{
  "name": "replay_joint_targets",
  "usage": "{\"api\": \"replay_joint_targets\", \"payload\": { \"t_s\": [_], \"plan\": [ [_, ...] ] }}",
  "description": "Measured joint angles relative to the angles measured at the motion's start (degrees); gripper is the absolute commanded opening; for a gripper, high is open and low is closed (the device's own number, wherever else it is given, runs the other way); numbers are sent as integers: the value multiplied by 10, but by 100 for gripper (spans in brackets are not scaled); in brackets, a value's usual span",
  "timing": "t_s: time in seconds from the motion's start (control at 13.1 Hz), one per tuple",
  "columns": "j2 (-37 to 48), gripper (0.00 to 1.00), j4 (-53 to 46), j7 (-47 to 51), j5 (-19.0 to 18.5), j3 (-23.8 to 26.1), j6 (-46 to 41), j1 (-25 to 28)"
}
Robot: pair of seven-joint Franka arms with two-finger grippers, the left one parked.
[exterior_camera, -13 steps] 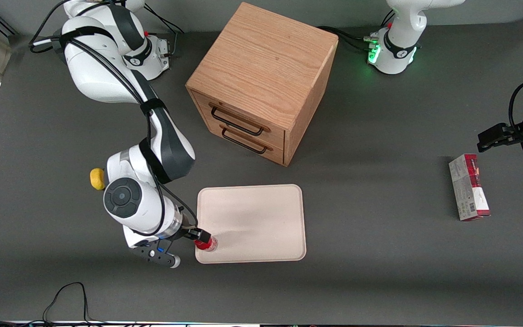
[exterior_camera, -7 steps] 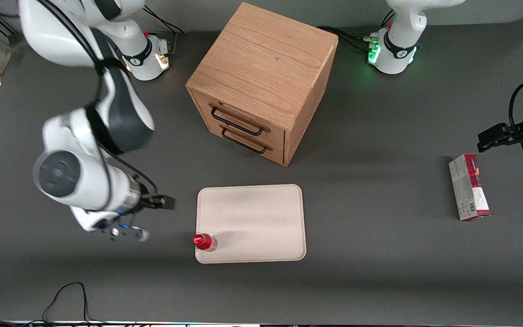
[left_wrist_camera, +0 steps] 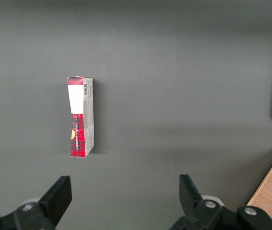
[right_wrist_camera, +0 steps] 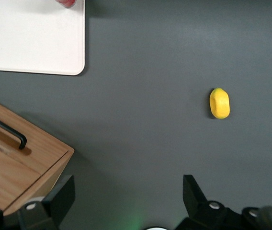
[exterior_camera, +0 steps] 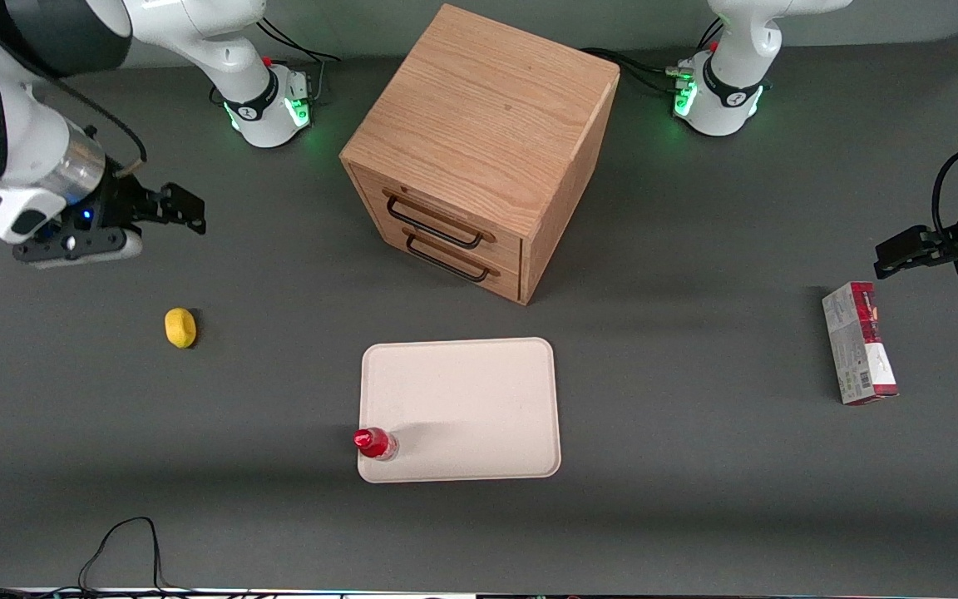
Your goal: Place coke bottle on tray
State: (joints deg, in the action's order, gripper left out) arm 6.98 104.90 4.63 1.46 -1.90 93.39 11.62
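The coke bottle [exterior_camera: 376, 443], small with a red cap and red label, stands upright on the cream-white tray [exterior_camera: 466, 399], at the tray's corner nearest the front camera on the working arm's side. A sliver of its red shows in the right wrist view [right_wrist_camera: 67, 3] at the tray's edge [right_wrist_camera: 40, 43]. My right gripper [exterior_camera: 184, 208] is open and empty, raised high near the working arm's end of the table, well apart from the bottle. In its wrist view the gripper [right_wrist_camera: 127, 201] has its jaws spread wide with nothing between them.
A wooden two-drawer cabinet [exterior_camera: 479, 150] stands farther from the front camera than the tray. A small yellow lump [exterior_camera: 180, 327] lies on the table toward the working arm's end. A red-and-white carton [exterior_camera: 859, 341] lies toward the parked arm's end.
My gripper let go of the coke bottle, which stays standing on the tray. The arm rose and swung away toward its own base, uncovering the yellow lump.
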Motion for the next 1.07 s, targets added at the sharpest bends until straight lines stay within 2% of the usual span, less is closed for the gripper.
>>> {"api": "replay_joint_targets", "payload": {
  "t_s": [0.38,0.61,1.07],
  "plan": [
    [1,100,1,-22,0,-3,-2,-4],
    [1,100,0,-27,0,-30,-6,3],
    [1,100,-14,-63,0,-43,-30,6]
  ]
}}
